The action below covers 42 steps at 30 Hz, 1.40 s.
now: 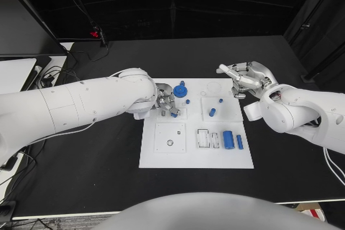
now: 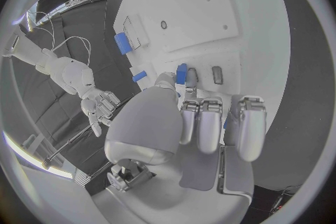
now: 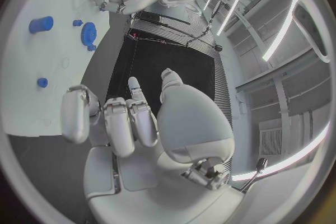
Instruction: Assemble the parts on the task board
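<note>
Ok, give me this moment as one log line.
left hand: over task board, pinching small blue part | right hand: open, off board

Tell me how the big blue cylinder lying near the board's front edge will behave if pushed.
The big blue cylinder lies on its side, so it will probably roll if nudged sideways. It looks rigid and smooth, likely slippery. The thin blue rod beside it may block rolling that way.

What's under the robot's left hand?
The left hand is over the far left part of the white board. A small blue part shows at its fingertips, and a blue gear lies beside it. The board right under the palm is covered.
</note>
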Tool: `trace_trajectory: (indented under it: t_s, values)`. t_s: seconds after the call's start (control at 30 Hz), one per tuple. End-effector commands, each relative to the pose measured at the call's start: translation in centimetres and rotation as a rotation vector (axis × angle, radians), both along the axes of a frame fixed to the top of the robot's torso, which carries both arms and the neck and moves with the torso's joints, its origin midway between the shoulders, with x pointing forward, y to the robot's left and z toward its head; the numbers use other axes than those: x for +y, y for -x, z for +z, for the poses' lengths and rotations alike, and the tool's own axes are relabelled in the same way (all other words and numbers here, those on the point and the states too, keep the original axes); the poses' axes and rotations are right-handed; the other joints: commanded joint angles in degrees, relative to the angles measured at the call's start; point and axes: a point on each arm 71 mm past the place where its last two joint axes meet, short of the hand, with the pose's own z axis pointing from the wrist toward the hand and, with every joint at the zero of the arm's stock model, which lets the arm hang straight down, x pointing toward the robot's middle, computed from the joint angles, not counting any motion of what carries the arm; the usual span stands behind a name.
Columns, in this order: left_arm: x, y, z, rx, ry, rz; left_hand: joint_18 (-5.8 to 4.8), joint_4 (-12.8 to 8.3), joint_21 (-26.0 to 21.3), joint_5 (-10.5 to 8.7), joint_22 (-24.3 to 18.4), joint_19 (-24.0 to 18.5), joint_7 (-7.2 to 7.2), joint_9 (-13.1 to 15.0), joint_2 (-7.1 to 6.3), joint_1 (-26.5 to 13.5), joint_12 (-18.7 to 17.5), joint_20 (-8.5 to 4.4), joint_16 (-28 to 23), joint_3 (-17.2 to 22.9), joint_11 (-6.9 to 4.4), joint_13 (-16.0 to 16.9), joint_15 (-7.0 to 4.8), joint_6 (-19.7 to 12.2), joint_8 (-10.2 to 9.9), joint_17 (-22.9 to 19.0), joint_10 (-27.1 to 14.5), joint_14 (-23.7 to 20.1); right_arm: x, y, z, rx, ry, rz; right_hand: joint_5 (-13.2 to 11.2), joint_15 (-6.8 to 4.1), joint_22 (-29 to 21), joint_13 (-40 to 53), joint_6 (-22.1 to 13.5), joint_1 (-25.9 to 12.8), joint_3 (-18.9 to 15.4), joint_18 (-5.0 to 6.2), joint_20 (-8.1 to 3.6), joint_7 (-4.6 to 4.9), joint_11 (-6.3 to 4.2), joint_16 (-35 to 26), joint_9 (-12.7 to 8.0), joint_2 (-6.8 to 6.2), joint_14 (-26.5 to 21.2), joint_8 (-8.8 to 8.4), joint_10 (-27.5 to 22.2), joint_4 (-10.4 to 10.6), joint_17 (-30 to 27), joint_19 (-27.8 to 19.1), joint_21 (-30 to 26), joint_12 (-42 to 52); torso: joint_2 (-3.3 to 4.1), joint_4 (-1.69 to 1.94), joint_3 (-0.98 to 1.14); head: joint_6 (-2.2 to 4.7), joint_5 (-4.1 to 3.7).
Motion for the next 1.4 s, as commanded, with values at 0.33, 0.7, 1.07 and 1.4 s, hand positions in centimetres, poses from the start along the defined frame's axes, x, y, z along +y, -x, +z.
trace_trajectory:
  t_s: [0.33,0.7,1.07,1.4]
  values:
    - [0.9,-0.1,0.2,-0.027,0.053,0.010,-0.39,0.20,0.18,0.22,15.09,5.98,0.08,1.16,2.30,3.53,-0.14,-0.28,0.05,1.03,-0.39,14.81,-0.26,0.54,-0.04,15.09,6.51,5.82,-0.2,0.0,-0.5,0.022,0.002,-0.001,0.31,0.49,10.30,15.08,-0.77,0.04,-0.46,0.49,0.00,0.25,0.40,0.14,0.04,0.67,5.95,0.45,5.96,0.14,15.09,-0.39,-0.30,0.14,-0.01,0.01,0.01,-0.14,-0.25]
    - [2.7,0.0,0.5,0.015,0.075,0.072,-0.39,0.62,0.18,-2.71,15.09,5.98,0.08,2.48,2.69,-0.23,-0.14,-0.18,0.05,2.59,-0.32,14.81,-0.16,1.21,-0.70,15.09,6.51,5.82,-0.2,-0.1,-0.7,0.027,0.004,-0.003,0.30,0.49,10.28,15.08,-0.87,0.01,-0.51,0.50,0.00,0.27,0.41,0.14,0.03,0.70,5.95,0.49,5.96,0.15,15.09,-0.43,-0.34,0.14,0.01,0.03,0.09,0.00,-0.06]
    - [3.5,-0.2,0.4,0.025,0.029,0.135,-0.39,0.71,0.18,-5.65,15.09,5.98,0.03,3.91,3.90,-5.41,-0.14,-0.22,0.05,4.16,-0.40,14.81,-0.24,1.55,-1.58,15.09,6.51,5.82,-0.1,-0.1,-0.7,0.029,0.004,-0.002,0.30,0.49,10.28,15.08,-0.87,0.01,-0.51,0.50,0.00,0.27,0.41,0.14,0.03,0.70,5.95,0.49,5.96,0.15,15.09,-0.43,-0.34,0.14,0.02,0.02,0.08,0.04,0.26]
    - [2.7,-0.3,0.4,0.014,0.022,0.152,-0.39,0.63,0.18,-6.09,15.09,5.98,0.00,4.12,4.01,-5.95,-0.14,-0.23,0.05,4.55,-0.41,14.81,-0.25,1.42,-1.85,15.09,6.51,5.82,0.0,-0.1,-0.8,0.030,0.003,0.001,0.26,0.51,10.25,15.08,-1.02,-0.03,-0.60,0.52,0.02,0.29,0.44,0.14,0.02,0.73,5.95,0.56,5.96,0.16,15.09,-0.51,-0.43,0.14,0.02,-0.08,0.01,-0.07,0.32]
